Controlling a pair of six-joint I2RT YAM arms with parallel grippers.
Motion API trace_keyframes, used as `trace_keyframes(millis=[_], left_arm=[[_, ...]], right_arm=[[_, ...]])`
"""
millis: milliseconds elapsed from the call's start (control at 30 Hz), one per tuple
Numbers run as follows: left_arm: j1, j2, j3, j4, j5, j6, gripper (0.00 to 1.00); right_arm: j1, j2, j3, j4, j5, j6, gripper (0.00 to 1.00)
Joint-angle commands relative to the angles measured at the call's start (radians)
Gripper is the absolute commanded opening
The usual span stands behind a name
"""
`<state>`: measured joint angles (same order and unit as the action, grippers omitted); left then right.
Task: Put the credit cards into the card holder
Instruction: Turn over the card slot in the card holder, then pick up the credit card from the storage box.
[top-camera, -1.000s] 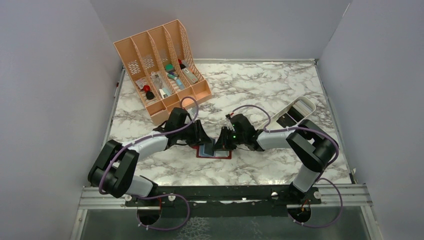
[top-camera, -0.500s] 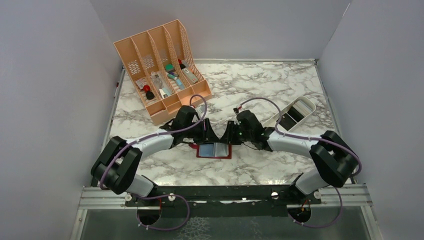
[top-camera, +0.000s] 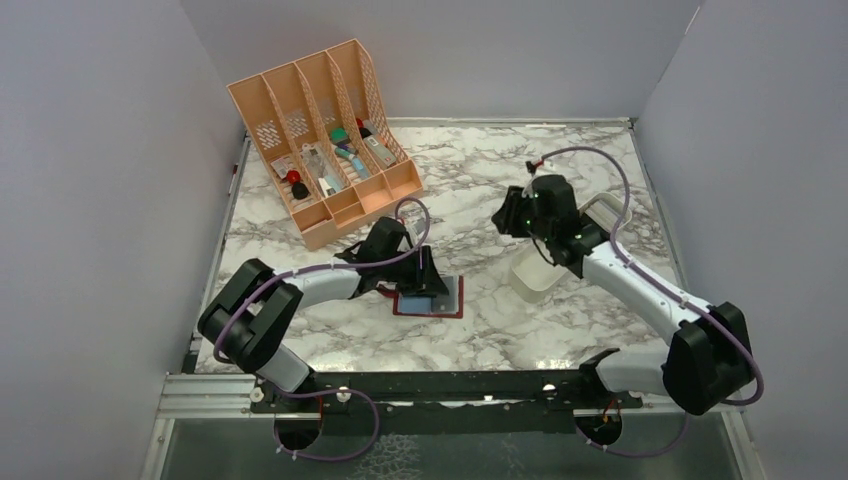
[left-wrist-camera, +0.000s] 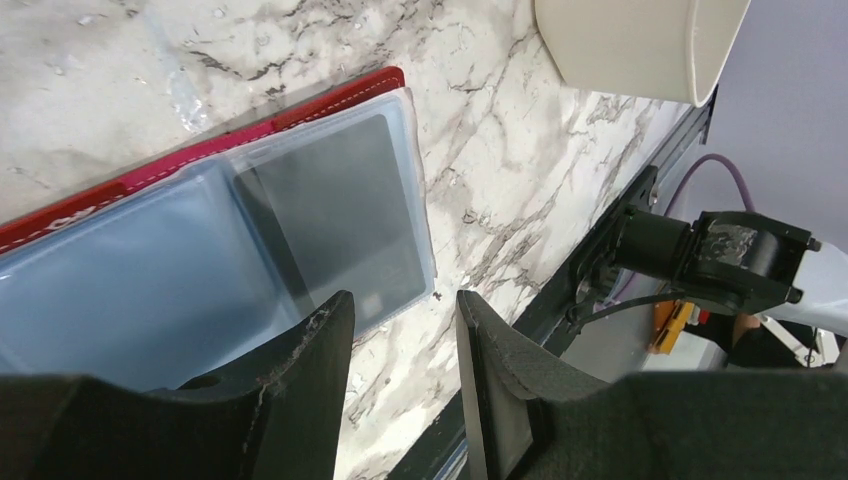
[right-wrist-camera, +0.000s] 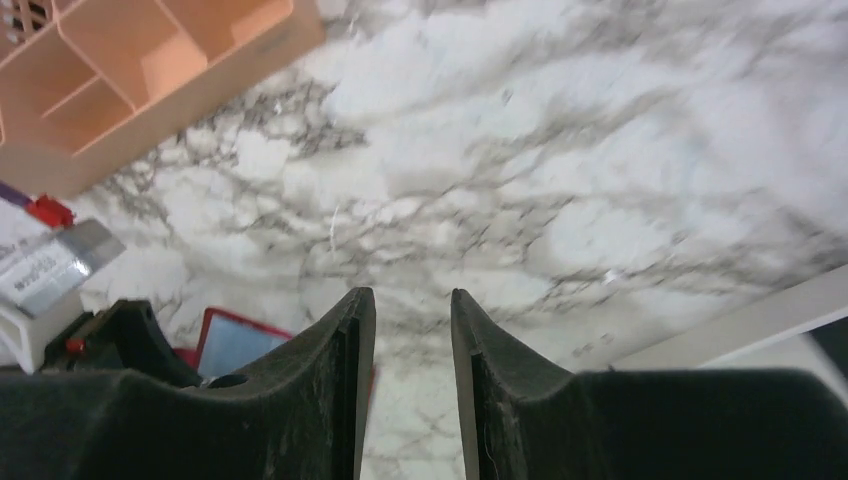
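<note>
Left gripper (left-wrist-camera: 400, 390), fingers slightly apart, empty, likely pinning card holder (top-camera: 452, 297) open; right gripper (right-wrist-camera: 408, 390), narrow gap, empty, near tray (top-camera: 533, 281), 2 o'clock.

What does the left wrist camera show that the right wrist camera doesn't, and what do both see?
Only the left wrist view shows a dark credit card sitting inside a clear pocket, with the left gripper open above it. Only the right wrist view shows the peach organizer and the right gripper, open over bare marble. Both show the red card holder lying open on the marble table.
</note>
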<state>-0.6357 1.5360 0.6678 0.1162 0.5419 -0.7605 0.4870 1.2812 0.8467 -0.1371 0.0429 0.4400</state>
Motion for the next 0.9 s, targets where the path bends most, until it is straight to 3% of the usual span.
trace_keyframes(millis=[0, 167, 433, 567, 700, 867], left_arm=[[-0.007, -0.014, 0.047, 0.0, -0.008, 0.023, 0.45], [-0.007, -0.082, 0.112, -0.173, -0.079, 0.105, 0.46], [-0.007, -0.177, 0.205, -0.41, -0.162, 0.234, 0.49], [-0.007, -0.204, 0.239, -0.452, -0.173, 0.287, 0.54], [-0.007, -0.21, 0.263, -0.464, -0.162, 0.315, 0.66], [-0.007, -0.214, 0.261, -0.463, -0.136, 0.328, 0.7]], right_arm=[[-0.08, -0.01, 0.113, -0.054, 0.063, -0.249, 0.38], [-0.142, 0.039, 0.169, -0.076, 0.232, -0.446, 0.38], [-0.338, 0.092, 0.188, -0.142, 0.21, -0.694, 0.39], [-0.4, 0.112, 0.193, -0.192, 0.237, -0.763, 0.41], [-0.445, 0.125, 0.181, -0.224, 0.215, -0.874, 0.45], [-0.462, 0.166, 0.178, -0.252, 0.209, -0.92, 0.49]])
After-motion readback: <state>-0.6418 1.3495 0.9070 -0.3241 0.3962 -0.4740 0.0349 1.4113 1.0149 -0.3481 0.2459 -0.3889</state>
